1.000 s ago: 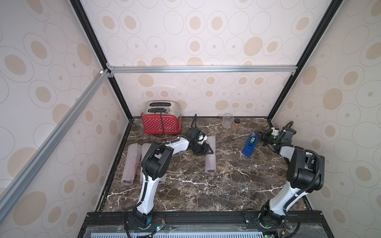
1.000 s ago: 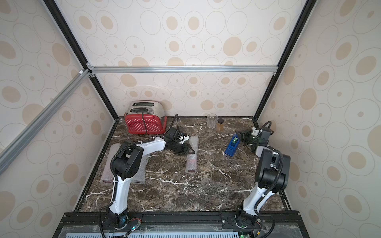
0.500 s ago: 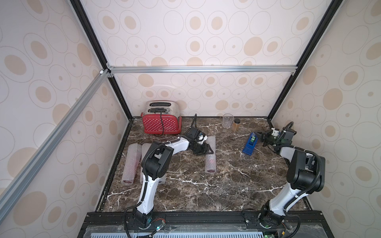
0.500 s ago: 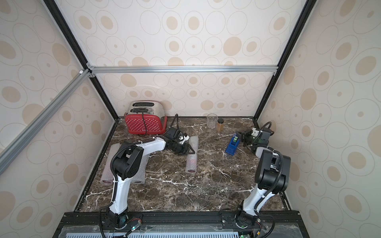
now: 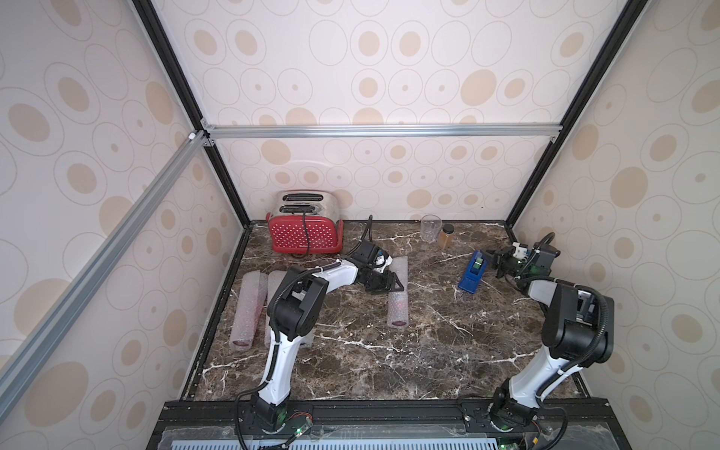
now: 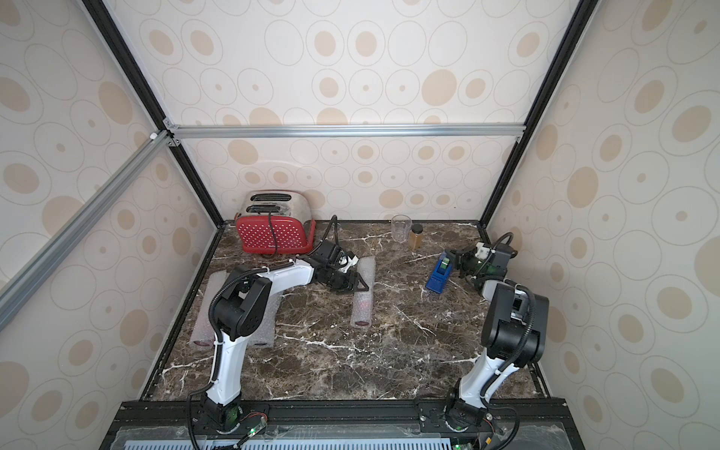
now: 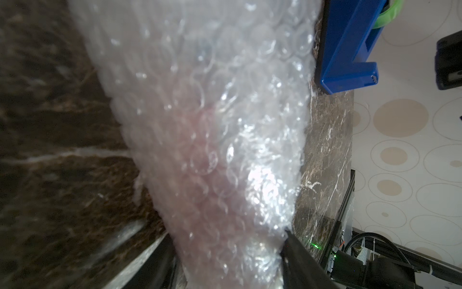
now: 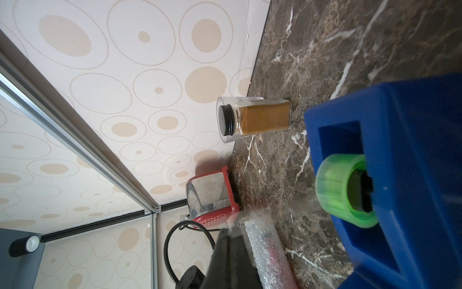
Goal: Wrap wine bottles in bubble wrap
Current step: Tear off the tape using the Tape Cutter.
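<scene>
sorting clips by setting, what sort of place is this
Probably a staged kitchen counter inside a robot test booth: a marble-look tabletop, a red toaster, and patterned wall panels on an aluminium frame.

The toaster [image 5: 304, 233] stands back left on the table [image 5: 389, 362]. The glass [image 5: 431, 228] and jar [image 5: 445, 236] stand side by side at the back. The tape dispenser [image 5: 472, 272] lies right of the centre wrapped bottle [image 5: 398, 311]. Along the left edge lie further wrapped bottles [image 5: 247, 307].
</scene>
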Controlling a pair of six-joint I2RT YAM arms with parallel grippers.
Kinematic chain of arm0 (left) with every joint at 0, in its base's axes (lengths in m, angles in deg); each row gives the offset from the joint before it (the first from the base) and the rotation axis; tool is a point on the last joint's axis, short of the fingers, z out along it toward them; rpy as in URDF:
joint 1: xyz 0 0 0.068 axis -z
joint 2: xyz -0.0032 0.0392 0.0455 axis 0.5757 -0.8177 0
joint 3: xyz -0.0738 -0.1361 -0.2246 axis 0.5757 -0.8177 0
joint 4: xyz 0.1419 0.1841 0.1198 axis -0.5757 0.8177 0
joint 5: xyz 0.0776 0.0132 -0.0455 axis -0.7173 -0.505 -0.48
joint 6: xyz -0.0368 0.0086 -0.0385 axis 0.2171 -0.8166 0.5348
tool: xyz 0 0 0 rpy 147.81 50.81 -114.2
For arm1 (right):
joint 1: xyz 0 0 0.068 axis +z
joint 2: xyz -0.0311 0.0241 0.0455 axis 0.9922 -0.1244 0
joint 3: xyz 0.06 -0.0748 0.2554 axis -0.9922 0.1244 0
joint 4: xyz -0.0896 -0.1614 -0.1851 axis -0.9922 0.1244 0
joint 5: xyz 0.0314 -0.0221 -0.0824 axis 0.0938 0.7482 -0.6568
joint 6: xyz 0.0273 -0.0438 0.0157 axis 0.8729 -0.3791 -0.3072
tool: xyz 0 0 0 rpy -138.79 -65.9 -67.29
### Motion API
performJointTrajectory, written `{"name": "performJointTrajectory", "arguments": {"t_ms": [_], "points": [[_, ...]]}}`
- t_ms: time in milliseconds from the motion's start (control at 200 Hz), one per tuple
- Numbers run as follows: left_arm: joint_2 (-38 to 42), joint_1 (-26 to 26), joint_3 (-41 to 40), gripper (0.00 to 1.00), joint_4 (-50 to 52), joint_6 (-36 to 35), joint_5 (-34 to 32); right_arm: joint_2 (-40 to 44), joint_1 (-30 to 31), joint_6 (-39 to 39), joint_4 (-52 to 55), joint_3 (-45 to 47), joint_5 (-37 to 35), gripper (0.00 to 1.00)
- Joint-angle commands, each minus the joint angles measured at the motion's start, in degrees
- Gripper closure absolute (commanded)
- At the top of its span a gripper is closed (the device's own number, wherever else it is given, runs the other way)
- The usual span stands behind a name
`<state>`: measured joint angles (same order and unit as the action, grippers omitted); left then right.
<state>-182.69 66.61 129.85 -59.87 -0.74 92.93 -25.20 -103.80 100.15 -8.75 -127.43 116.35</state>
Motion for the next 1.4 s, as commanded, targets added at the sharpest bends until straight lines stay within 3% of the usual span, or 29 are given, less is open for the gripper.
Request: {"name": "performJointTrajectory", "arguments": {"t_ms": [0,276,516,711,1012,1398], "points": [[-2.5,1.1,-2.2,0.4,9.1,-2.7,-5.0,3.6,-0.1,-2.4,3.3,-2.9,-0.1,1.0],[-2.6,1.1,-2.2,0.4,9.2,-2.6,-5.0,3.3,0.1,0.9,-3.9,3.1,1.0,1.0],[-2.5,1.1,-2.1,0.4,9.2,-2.6,-5.2,11.3,0.8,-5.4,4.8,9.9,0.7,1.0],[-2.4,1.3,-2.3,0.4,9.2,-2.6,-5.2,14.2,1.9,-8.7,4.8,19.4,0.2,1.0],[-2.3,1.3,-2.2,0.4,9.1,-2.6,-5.2,9.4,3.9,-12.5,1.6,27.1,-2.2,1.0],[-2.1,1.7,-2.3,0.4,9.0,-2.5,-4.9,1.4,4.8,-19.5,3.4,28.6,-10.6,1.0]]}}
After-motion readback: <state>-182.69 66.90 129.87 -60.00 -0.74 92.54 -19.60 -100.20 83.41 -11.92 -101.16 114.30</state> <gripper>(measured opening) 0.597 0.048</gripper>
